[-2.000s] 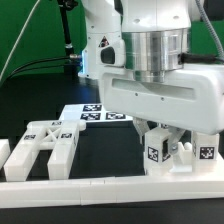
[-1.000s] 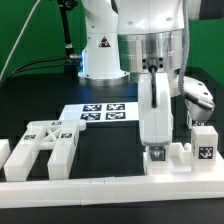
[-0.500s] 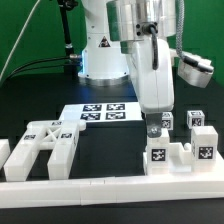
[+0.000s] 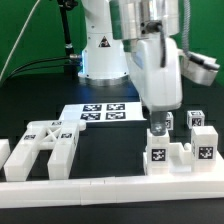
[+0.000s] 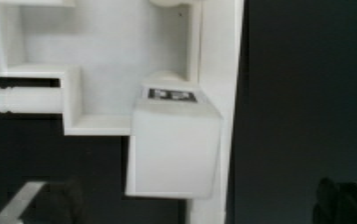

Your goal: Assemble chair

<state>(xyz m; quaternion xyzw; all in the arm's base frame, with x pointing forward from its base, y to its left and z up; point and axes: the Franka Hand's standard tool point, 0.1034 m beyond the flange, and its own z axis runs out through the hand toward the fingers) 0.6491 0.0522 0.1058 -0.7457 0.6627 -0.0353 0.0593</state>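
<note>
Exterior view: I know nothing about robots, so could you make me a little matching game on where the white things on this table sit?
Things:
1. slotted frame
2. marker board
3. notched block
4. border rail

Places:
A. running along the front edge
B. just below the gripper, at the exterior view's right
C. at the exterior view's left, behind the rail
D. lying flat mid-table, further back

Pairs: 1-C, 2-D, 3-B, 4-A

1. Glossy white arm (image 4: pixel 100 62), rounded casings, small triangular label (image 4: pixel 100 44), behind the jaws.
2. Grey metal wrist cylinder (image 4: pixel 150 18) above the jaws.
3. Smooth white hand housing (image 4: pixel 158 75) directly above the jaws.
</note>
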